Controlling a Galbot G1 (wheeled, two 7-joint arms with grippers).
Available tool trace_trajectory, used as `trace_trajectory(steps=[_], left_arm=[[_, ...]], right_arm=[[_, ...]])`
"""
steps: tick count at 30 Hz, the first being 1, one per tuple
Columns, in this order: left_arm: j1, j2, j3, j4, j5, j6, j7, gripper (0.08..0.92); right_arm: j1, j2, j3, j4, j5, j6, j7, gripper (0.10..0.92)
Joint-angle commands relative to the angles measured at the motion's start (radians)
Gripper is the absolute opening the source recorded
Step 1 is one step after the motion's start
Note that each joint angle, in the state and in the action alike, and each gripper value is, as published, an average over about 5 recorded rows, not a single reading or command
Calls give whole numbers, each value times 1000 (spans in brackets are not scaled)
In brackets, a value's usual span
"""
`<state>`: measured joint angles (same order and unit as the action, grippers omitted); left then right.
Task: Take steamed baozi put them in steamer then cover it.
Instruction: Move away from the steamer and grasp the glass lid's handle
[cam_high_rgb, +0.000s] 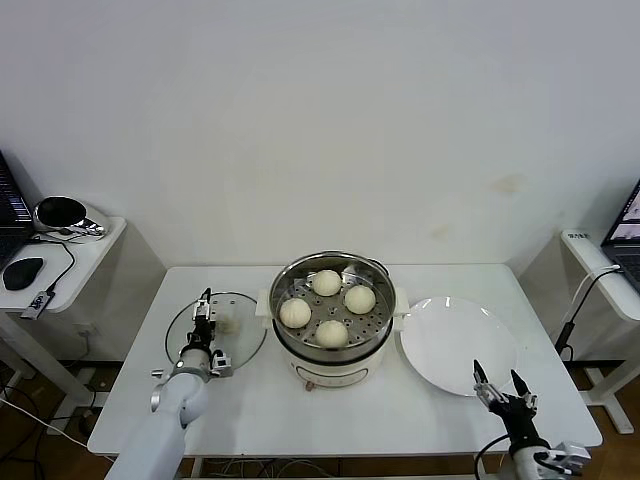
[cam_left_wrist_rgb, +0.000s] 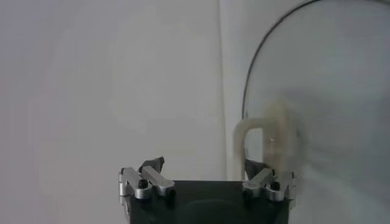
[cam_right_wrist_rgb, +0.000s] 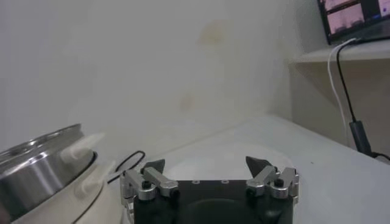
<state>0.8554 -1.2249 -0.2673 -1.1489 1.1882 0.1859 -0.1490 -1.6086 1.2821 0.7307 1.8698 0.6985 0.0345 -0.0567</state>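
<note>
Already four baozi (cam_high_rgb: 327, 308) in uncovered steamer (cam_high_rgb: 330, 345); both tools (cam_high_rgb: 206, 318) (cam_high_rgb: 503, 388) wide, empty.

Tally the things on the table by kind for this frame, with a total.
Steamed baozi, all on the steamer's tray: 4
Steamer: 1
Glass cover, flat on the table beside the steamer: 1
White plate, nothing on it: 1
Total: 7

no text, label, brand or number can be read anywhere; the small marks on the steamer (cam_high_rgb: 331, 372) base's front panel and the side screens are too small to make out.
</note>
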Motion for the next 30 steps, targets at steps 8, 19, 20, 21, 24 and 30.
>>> trace_trajectory(steps=[8, 19, 20, 21, 24, 30], left_arm=[[-16, -2, 9, 63, -37, 1, -22, 729], [-20, -3, 15, 85, -45, -34, -46, 426], [-20, -4, 15, 83, -46, -35, -47, 400], [-18, -4, 15, 79, -46, -34, -47, 366], [-8, -3, 11, 61, -47, -25, -45, 279], [50, 2, -21, -47, -50, 54, -3, 144]], right_arm=[[-12, -17, 11, 5, -14, -1, -3, 823], [-25, -22, 44, 35, -16, -7, -5, 823], [-26, -22, 45, 38, -17, -8, -5, 823], [-27, -22, 45, 40, -18, -7, -5, 823], [-30, -21, 43, 45, -21, -7, -6, 823], [-24, -22, 41, 58, -22, -7, -6, 823]])
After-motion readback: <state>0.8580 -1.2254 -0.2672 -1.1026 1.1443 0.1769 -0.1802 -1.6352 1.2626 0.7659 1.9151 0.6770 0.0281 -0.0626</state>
